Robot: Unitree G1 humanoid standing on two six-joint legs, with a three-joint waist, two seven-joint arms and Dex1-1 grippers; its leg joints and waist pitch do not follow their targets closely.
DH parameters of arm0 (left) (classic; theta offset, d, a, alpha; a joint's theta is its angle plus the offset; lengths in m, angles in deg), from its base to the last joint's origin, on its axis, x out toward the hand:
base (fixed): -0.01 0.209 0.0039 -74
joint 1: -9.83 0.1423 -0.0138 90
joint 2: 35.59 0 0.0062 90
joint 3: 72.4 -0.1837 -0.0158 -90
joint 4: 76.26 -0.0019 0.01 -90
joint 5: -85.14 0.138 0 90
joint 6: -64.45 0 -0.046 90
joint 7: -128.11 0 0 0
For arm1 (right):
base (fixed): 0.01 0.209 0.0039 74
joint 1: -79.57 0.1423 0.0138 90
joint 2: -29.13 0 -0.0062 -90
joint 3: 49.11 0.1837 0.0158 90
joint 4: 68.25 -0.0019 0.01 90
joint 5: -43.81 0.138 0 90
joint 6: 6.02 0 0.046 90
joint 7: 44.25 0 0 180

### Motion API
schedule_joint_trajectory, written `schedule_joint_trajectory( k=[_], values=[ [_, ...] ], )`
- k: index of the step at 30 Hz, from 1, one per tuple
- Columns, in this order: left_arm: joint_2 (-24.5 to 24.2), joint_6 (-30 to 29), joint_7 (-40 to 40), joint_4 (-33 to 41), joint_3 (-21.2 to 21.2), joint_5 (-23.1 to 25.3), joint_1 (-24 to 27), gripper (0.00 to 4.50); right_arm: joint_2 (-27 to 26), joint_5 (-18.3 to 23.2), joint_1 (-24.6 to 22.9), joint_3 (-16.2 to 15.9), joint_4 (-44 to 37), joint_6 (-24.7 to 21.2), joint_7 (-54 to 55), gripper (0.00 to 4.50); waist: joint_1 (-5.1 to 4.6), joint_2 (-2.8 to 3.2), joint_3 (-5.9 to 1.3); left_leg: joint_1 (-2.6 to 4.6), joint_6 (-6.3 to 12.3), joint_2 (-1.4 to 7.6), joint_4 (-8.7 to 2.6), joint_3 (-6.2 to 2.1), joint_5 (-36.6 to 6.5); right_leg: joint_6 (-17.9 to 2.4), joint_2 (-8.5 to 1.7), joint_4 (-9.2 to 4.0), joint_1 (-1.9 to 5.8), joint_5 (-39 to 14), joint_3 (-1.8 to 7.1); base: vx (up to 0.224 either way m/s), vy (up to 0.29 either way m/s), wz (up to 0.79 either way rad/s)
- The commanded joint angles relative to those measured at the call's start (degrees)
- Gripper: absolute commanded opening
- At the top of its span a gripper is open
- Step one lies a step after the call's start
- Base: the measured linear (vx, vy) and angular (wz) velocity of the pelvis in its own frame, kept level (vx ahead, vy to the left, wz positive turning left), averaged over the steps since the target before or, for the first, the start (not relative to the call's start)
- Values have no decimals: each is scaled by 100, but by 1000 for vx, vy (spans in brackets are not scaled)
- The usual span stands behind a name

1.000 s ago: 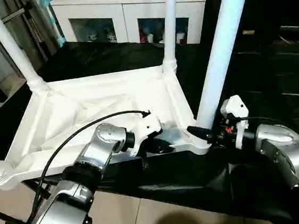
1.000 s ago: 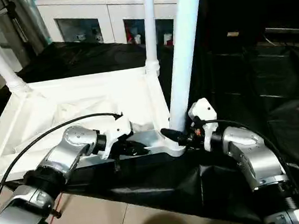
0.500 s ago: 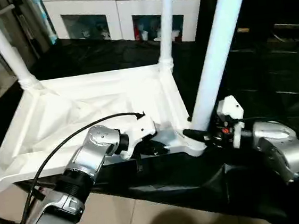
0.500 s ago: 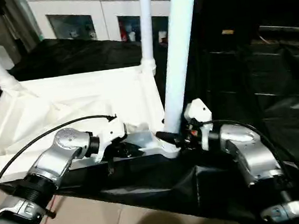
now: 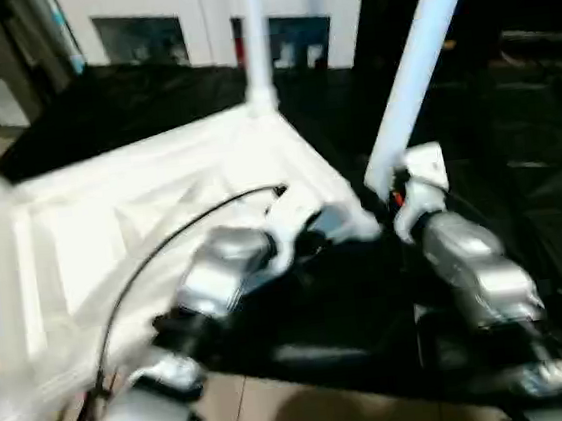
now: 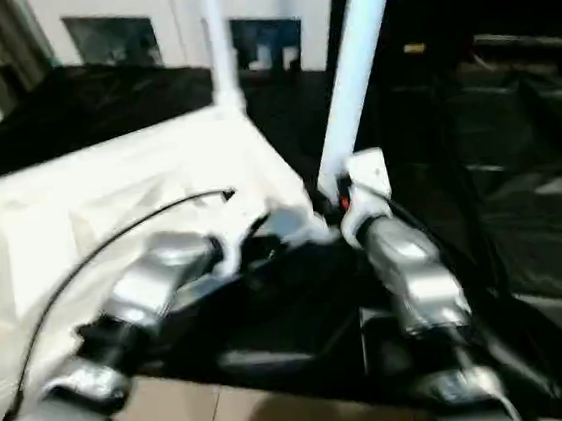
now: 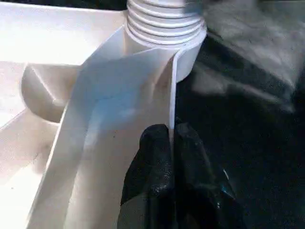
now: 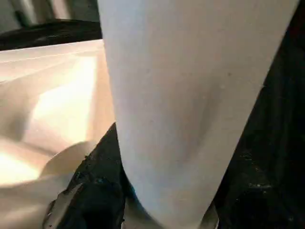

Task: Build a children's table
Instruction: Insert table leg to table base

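Tabletop [image 5: 141, 215] upside down on black worktop [image 5: 351, 304]. Left claw [image 7: 170, 143] pinches its rim wall beside corner socket. Right claw [image 8: 162, 210] grips upright leg [image 5: 412, 66] near base, long axis vertical.

The upturned white table top [image 5: 141, 215] lies on black sheeting [image 5: 351, 304]. Two legs [image 5: 417, 65] rise from its far and right corners. Both silver forearms [image 5: 218, 277] reach toward its near right corner.

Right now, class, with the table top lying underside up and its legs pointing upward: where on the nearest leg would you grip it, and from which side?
Grip the nearest leg low on its shaft, just above the corner socket, coming level from the open side away from the table top. The round tapered tube suits a pinch across its width, and the right pincer sits there.
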Motion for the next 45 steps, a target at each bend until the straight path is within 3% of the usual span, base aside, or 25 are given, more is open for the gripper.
schedule_joint_trajectory(
  k=[1, 4, 6, 9, 10, 12, 17, 23, 30, 31, 32, 45],
  values=[
    [333, 63, 310, 12, -50, -51, -282, 0, -523, 133, -329, -380, 961, -791, -26, 193, -9, 20, -262, 100, 43, 303, -413, -137, -1403, -1176, -425, -426, 175, -826, 181, 0, 0, 0],
    [385, 36, 386, -49, -61, -1, -305, 0, -555, -10, -223, -462, 1039, -946, -22, 193, -6, 11, -257, 122, 21, 298, -429, -134, -1610, -1126, -433, -458, 182, -1071, 186, 0, 0, 0],
    [399, -6, 393, -42, -49, 43, -311, 0, -616, -94, -156, -454, 1098, -985, -4, 193, -12, 5, -240, 147, -65, 309, -459, -144, -1906, -1019, -450, -502, 158, -1590, 199, 0, 0, 0],
    [384, -8, 399, -51, -55, 57, -316, 0, -628, -121, -107, -470, 1153, -959, -20, 193, -12, 5, -245, 153, -114, 316, -471, -156, -1988, -913, -462, -527, 143, -1803, 209, 0, 0, 0],
    [365, -19, 421, -43, -59, 60, -309, 0, -631, -133, -57, -474, 1204, -940, -16, 193, -16, -19, -263, 153, -121, 319, -468, -157, -1965, -909, -459, -519, 147, -1760, 210, 0, 0, 0],
    [358, -24, 436, -40, -61, 62, -305, 0, -630, -146, -29, -478, 1239, -925, -19, 193, -19, -3, -264, 142, -129, 318, -470, -156, -1934, -923, -458, -510, 147, -1663, 208, 0, 0, 0],
    [321, -9, 428, -47, -53, 92, -296, 0, -565, -361, 65, -617, 1299, -813, -225, 193, -28, -42, -286, 137, -94, 313, -458, -146, -1868, -930, -461, -507, 153, -1663, 206, 0, 0, 0],
    [292, 18, 410, -71, -37, 109, -310, 0, -455, -571, 79, -863, 1324, -709, -477, 193, -30, -39, -302, 129, -24, 312, -442, -138, -1635, -1032, -452, -469, 175, -1280, 200, 0, 0, 0],
    [261, 46, 372, -91, -42, 102, -340, 0, -465, -596, 99, -791, 1316, -729, -611, 193, -38, -29, -315, 135, -2, 312, -432, -135, -1649, -1058, -460, -475, 185, -1343, 203, 0, 0, 0],
    [259, 52, 367, -96, -42, 103, -344, 0, -473, -587, 99, -763, 1307, -744, -642, 249, -38, -21, -320, 136, -4, 312, -431, -137, -1641, -1062, -459, -471, 185, -1329, 202, 0, 0, 0],
    [255, 57, 353, -98, -49, 104, -348, 0, -474, -605, 104, -742, 1298, -737, -653, 263, -39, -11, -324, 139, -8, 311, -428, -135, -1628, -1073, -454, -469, 183, -1280, 202, 0, 0, 0],
    [166, 272, 157, -89, -124, 100, -340, 0, -415, -583, 140, -549, 1179, -543, -814, 377, -55, -23, -348, 128, 66, 309, -405, -130, -1489, -1194, -459, -445, 211, -1052, 194, 0, 0, 0]
  ],
)
